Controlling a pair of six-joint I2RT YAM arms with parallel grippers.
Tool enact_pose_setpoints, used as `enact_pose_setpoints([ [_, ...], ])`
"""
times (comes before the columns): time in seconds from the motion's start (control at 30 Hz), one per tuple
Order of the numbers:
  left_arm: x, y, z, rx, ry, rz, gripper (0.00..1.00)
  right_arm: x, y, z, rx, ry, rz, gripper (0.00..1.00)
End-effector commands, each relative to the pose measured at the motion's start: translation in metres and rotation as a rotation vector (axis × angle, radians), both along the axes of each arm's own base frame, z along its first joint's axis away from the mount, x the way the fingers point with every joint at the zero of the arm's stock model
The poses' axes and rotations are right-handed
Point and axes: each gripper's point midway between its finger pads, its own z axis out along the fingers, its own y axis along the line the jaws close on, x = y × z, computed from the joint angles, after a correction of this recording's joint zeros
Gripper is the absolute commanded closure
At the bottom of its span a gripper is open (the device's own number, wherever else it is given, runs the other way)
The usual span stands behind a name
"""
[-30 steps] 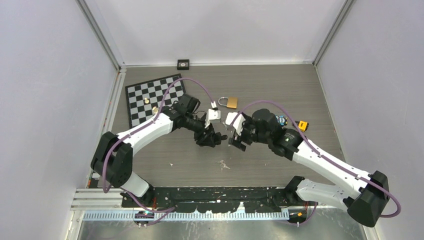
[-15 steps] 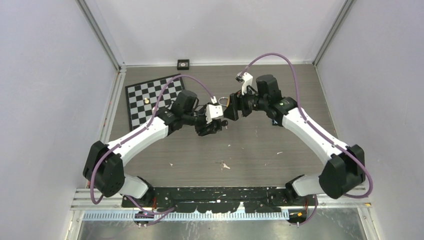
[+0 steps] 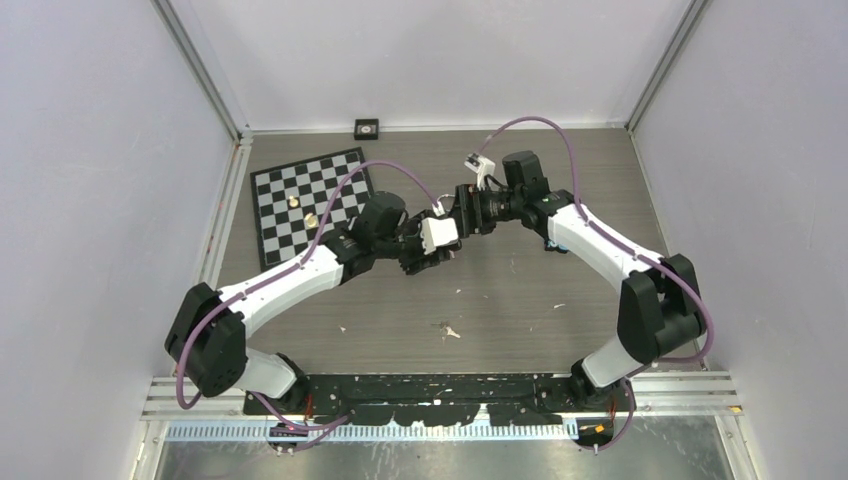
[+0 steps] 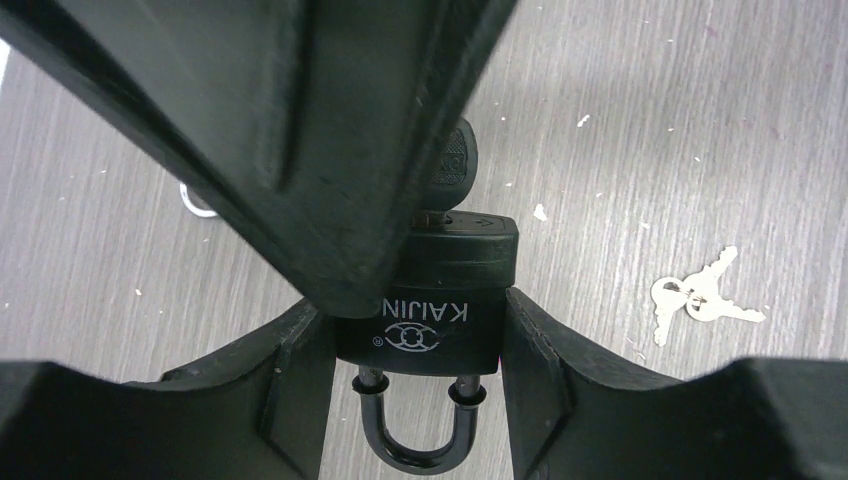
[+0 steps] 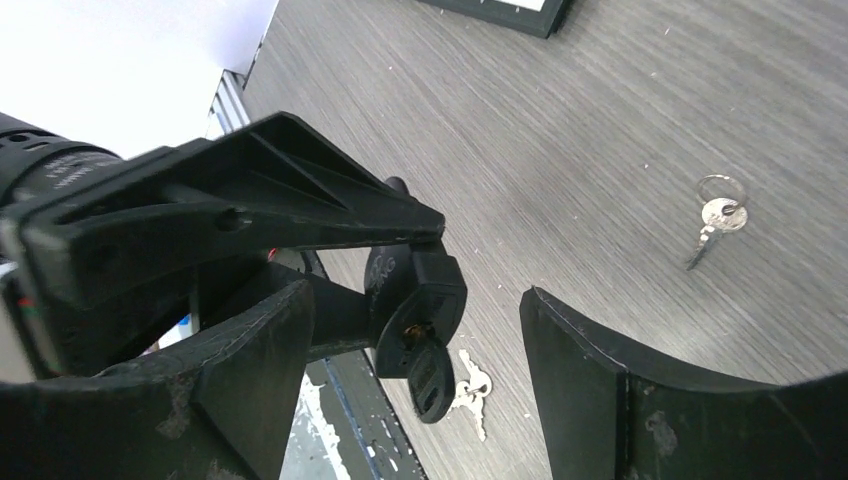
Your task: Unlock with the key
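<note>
My left gripper [image 4: 412,335] is shut on a black padlock [image 4: 450,260] marked KAIJIN, its fingers pressing the two sides of the body. The shackle [image 4: 415,440] points back toward the wrist, and both its legs sit in the body. A black-headed key [image 5: 430,375] sticks out of the keyhole in the padlock [image 5: 425,290]. My right gripper [image 5: 412,290] is open, with one finger on either side of the padlock and key and gaps on both sides. In the top view the left gripper [image 3: 447,245] and right gripper [image 3: 466,222] meet above the table's middle.
A pair of silver keys [image 4: 700,298] lies on the wood table below the grippers. Another silver key on a ring [image 5: 715,215] lies further off. A checkerboard mat [image 3: 310,195] sits at the back left, with a small black square [image 3: 367,127] by the back wall.
The right arm moved a little toward the far side and stayed close to the left gripper. The left gripper moved slightly toward the far side with the padlock.
</note>
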Motion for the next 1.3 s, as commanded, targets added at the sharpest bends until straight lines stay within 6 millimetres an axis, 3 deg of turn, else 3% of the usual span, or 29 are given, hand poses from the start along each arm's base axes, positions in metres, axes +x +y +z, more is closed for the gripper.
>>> enact_pose_setpoints([
  [0.0,0.023,-0.012,0.059,-0.15,-0.155,0.048,1.0,-0.001,0.009,-0.001,0.063,0.061,0.056,0.21],
  [0.23,0.026,-0.01,0.059,-0.152,-0.163,0.066,1.0,-0.002,0.017,-0.006,0.115,0.11,0.085,0.27],
  [0.73,0.043,-0.01,0.058,-0.136,-0.181,0.137,1.0,-0.003,0.026,-0.015,0.177,0.194,0.119,0.53],
  [0.9,0.043,-0.01,0.056,-0.136,-0.173,0.138,0.99,-0.001,0.026,-0.011,0.186,0.175,0.128,0.84],
  [1.0,0.038,-0.01,0.053,-0.139,-0.161,0.121,0.85,0.003,0.018,-0.004,0.186,0.139,0.111,0.96],
  [1.1,0.031,-0.009,0.055,-0.159,-0.137,0.105,0.58,0.004,0.01,0.001,0.171,0.086,0.109,0.99],
  [1.23,0.024,-0.001,0.066,-0.211,-0.076,0.087,0.13,-0.002,-0.001,0.004,0.107,-0.037,0.132,0.99],
  [1.27,0.022,0.003,0.069,-0.219,-0.058,0.082,0.08,-0.004,-0.004,0.006,0.094,-0.061,0.137,1.0],
])
